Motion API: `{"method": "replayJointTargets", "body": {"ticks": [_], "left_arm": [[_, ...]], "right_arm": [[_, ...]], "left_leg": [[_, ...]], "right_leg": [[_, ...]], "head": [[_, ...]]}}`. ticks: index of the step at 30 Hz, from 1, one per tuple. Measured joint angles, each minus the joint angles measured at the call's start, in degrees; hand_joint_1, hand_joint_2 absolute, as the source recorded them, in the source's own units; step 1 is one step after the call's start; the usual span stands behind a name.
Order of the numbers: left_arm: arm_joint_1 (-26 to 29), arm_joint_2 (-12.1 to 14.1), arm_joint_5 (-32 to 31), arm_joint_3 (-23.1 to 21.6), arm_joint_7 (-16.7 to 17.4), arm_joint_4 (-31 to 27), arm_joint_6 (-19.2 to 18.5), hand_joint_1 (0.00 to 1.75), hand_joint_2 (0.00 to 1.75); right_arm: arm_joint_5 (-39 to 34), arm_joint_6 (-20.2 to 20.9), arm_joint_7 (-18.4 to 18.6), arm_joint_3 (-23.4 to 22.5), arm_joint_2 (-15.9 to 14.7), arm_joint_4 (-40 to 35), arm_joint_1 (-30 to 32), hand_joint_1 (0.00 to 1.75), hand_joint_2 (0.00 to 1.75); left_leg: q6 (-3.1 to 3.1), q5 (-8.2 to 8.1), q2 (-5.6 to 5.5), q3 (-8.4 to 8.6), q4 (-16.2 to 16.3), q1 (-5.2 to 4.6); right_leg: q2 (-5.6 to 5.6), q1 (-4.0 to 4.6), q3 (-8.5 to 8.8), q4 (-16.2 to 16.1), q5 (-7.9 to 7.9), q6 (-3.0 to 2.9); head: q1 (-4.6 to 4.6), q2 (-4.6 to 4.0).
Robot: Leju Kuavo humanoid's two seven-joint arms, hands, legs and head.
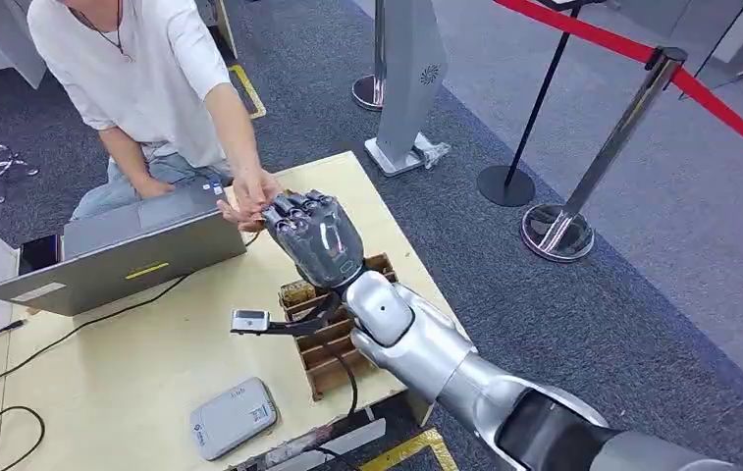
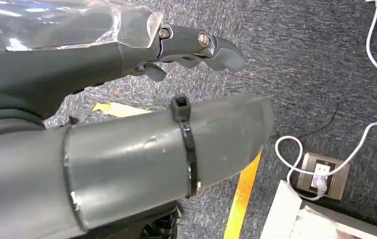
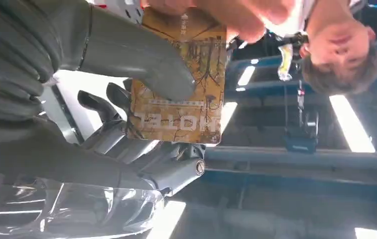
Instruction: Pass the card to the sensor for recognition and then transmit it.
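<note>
My right hand point(image 1: 313, 235) is held out over the far side of the table point(image 1: 132, 383), close to a person's hand point(image 1: 252, 196). In the right wrist view the hand point(image 3: 101, 124) pinches a yellow-brown card point(image 3: 196, 109) printed "HOTEL" between its thumb point(image 3: 141, 59) and fingers. The person's fingers point(image 3: 226, 15) touch the card's far edge. A small silver camera on a black bracket is fixed to my right wrist, above the table. My left hand point(image 2: 101, 64) hangs over grey carpet, fingers spread, holding nothing.
A wooden card rack point(image 1: 333, 339) stands under my right arm. A grey laptop point(image 1: 122, 250) sits open in front of the person, and a grey flat device point(image 1: 233, 416) lies near the table's front edge. Rope-barrier posts point(image 1: 558, 231) stand to the right. A floor socket point(image 2: 323, 174) with white cables is below my left hand.
</note>
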Motion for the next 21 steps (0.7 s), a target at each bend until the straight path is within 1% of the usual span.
{"method": "replayJointTargets", "body": {"ticks": [6, 7, 8, 9, 10, 15, 16, 21], "left_arm": [[0.0, 0.0, 0.0, 0.0, 0.0, 0.0, 0.0, 0.00, 0.00], [0.0, 0.0, 0.0, 0.0, 0.0, 0.0, 0.0, 0.00, 0.00], [0.0, 0.0, 0.0, 0.0, 0.0, 0.0, 0.0, 0.00, 0.00], [0.0, 0.0, 0.0, 0.0, 0.0, 0.0, 0.0, 0.00, 0.00], [0.0, 0.0, 0.0, 0.0, 0.0, 0.0, 0.0, 0.00, 0.00], [0.0, 0.0, 0.0, 0.0, -0.1, 0.0, -0.1, 0.00, 0.00], [0.0, 0.0, 0.0, 0.0, -0.1, 0.0, -0.2, 0.00, 0.00], [0.0, 0.0, -0.1, 0.0, -0.2, 0.0, -0.2, 0.00, 0.00]], "right_arm": [[0.0, 0.8, 0.2, 0.2, 0.4, 2.9, -0.9, 1.75, 1.75], [0.0, 0.8, 0.1, 0.2, 0.5, 3.2, -1.0, 1.61, 1.75], [-0.1, 1.0, -0.3, 0.2, 0.6, 3.6, -1.0, 1.10, 1.75], [-0.2, 1.3, -0.7, 0.2, 0.7, 3.8, -1.0, 0.07, 1.75], [-0.4, 1.5, -1.1, 0.2, 0.7, 4.0, -1.0, 0.00, 1.75], [-0.7, 1.8, -1.7, 0.2, 1.1, 4.7, -1.0, 0.00, 1.75], [-0.6, 2.0, -1.8, 0.2, 1.1, 4.8, -0.9, 0.00, 0.00], [-1.6, 2.7, -2.4, 0.1, 1.2, 4.8, -0.7, 0.00, 0.00]], "left_leg": [[0.00, 0.00, 0.00, 0.00, 0.0, 0.01], [0.00, 0.00, 0.00, 0.00, 0.0, 0.01], [0.00, 0.00, 0.00, 0.00, 0.0, 0.01], [0.00, 0.00, 0.00, 0.00, 0.0, 0.00], [0.00, 0.00, 0.00, 0.00, 0.0, 0.00], [0.00, 0.00, 0.00, -0.01, 0.0, 0.00], [0.00, 0.00, 0.00, 0.00, 0.0, 0.00], [0.00, 0.00, 0.00, 0.00, 0.0, 0.00]], "right_leg": [[0.00, 0.00, -0.01, 0.0, 0.00, 0.00], [0.00, 0.00, -0.01, 0.0, 0.00, 0.00], [0.00, 0.00, -0.01, 0.0, 0.00, 0.00], [0.00, 0.00, -0.01, 0.0, 0.00, 0.00], [0.00, 0.00, -0.01, 0.0, 0.00, 0.00], [0.00, 0.00, -0.01, 0.0, 0.00, 0.00], [0.00, 0.00, -0.02, 0.0, 0.00, 0.00], [0.00, 0.00, -0.02, 0.0, 0.00, 0.00]], "head": [[0.00, 0.00], [0.00, 0.00], [0.00, 0.00], [0.00, 0.00], [0.00, 0.00], [0.00, 0.00], [0.00, 0.00], [0.00, 0.00]]}}
